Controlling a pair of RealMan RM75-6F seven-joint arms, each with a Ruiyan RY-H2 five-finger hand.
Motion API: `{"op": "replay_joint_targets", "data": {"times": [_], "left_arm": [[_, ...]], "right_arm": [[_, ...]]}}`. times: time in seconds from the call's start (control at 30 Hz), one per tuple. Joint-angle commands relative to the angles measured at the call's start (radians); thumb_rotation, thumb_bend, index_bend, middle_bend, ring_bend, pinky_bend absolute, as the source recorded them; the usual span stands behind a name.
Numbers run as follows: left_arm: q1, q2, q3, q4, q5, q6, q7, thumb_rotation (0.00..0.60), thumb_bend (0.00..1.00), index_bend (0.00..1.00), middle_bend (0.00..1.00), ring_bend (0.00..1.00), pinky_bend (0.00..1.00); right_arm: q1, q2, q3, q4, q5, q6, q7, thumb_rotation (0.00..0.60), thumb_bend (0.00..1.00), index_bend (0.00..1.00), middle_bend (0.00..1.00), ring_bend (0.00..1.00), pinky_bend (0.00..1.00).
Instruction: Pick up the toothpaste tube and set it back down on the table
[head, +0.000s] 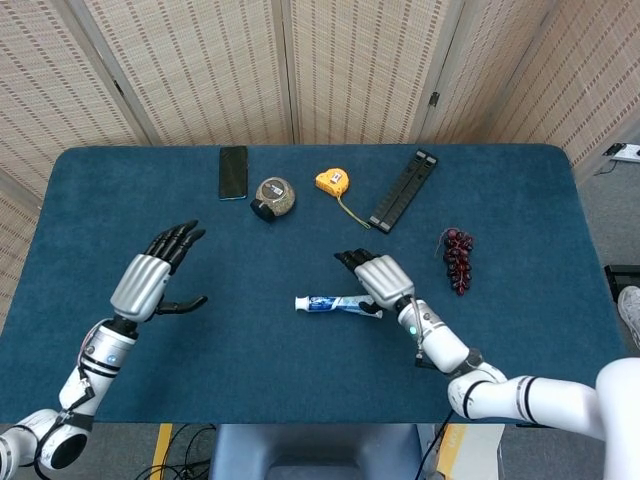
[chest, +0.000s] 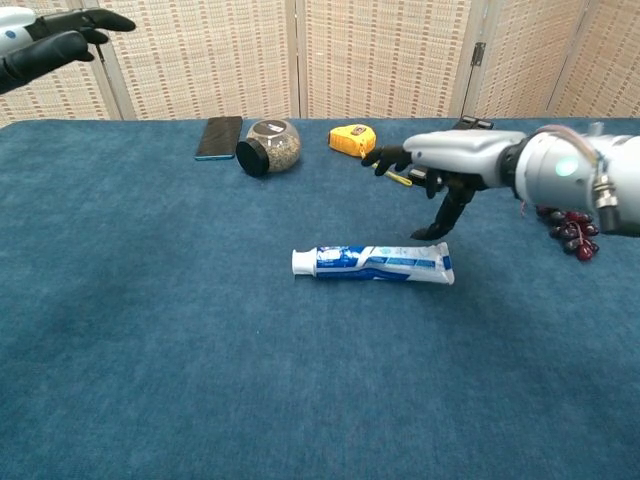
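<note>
The toothpaste tube (chest: 372, 264) lies flat on the blue bench (chest: 150, 330), white cap pointing toward the robot's left, nothing holding it. The right robot hand (chest: 440, 165) hovers just above the tube's crimped end with its fingers spread wide, and the chest view shows a gap between its lowest fingertip and the tube. Well to the cap side of the tube, the left robot hand (head: 150, 278) is raised off the bench, fingers extended and apart, holding nothing. Beyond the tube toward the far edge sit a small jar (chest: 268, 147) on its side, a black phone (chest: 219, 137), a yellow tape measure (chest: 352, 139) and a black bar (head: 403, 190). A bunch of dark grapes (head: 457, 258) lies past the tube's crimped end.
</note>
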Motion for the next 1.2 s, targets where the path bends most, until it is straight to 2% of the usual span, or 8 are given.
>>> {"op": "replay_joint_targets", "data": {"times": [0.03,0.07,0.1,0.17,0.23,0.37,0.7,1.2], "left_arm": [[0.038,0.016,-0.006,0.014,-0.053,0.026,0.054,0.154,0.00,0.00,0.04,0.03,0.13],[0.053,0.022,-0.011,0.012,-0.076,0.036,0.066,0.203,0.00,0.00,0.04,0.03,0.13],[0.064,0.027,-0.014,0.011,-0.093,0.045,0.077,0.283,0.00,0.00,0.04,0.03,0.13],[0.087,0.039,-0.018,0.007,-0.121,0.061,0.090,0.476,0.00,0.00,0.04,0.03,0.13],[0.117,0.058,-0.024,-0.005,-0.151,0.087,0.099,0.590,0.02,0.05,0.04,0.04,0.15],[0.168,0.073,-0.023,-0.003,-0.178,0.149,0.160,0.600,0.06,0.14,0.07,0.06,0.17],[0.280,0.120,0.052,-0.048,-0.132,0.236,0.252,0.600,0.06,0.14,0.09,0.06,0.17],[0.422,0.146,0.135,-0.108,-0.049,0.335,0.291,0.600,0.06,0.12,0.10,0.06,0.17]], "right_arm": [[-0.085,0.131,-0.012,-0.108,-0.096,0.115,0.046,0.600,0.34,0.00,0.19,0.11,0.31],[-0.113,0.171,-0.022,-0.134,-0.126,0.151,0.055,0.600,0.35,0.01,0.21,0.12,0.31],[-0.135,0.200,-0.029,-0.154,-0.150,0.180,0.064,0.600,0.36,0.03,0.23,0.13,0.31],[-0.183,0.251,-0.044,-0.183,-0.199,0.246,0.085,0.600,0.37,0.08,0.27,0.17,0.31],[-0.239,0.303,-0.065,-0.204,-0.253,0.316,0.114,0.600,0.37,0.13,0.29,0.19,0.31],[-0.342,0.357,-0.104,-0.208,-0.335,0.439,0.172,0.600,0.37,0.17,0.31,0.22,0.32],[-0.557,0.374,-0.180,-0.139,-0.477,0.673,0.308,0.600,0.37,0.17,0.30,0.22,0.32],[-0.724,0.372,-0.214,-0.097,-0.533,0.778,0.374,0.600,0.36,0.17,0.30,0.22,0.32]]}}
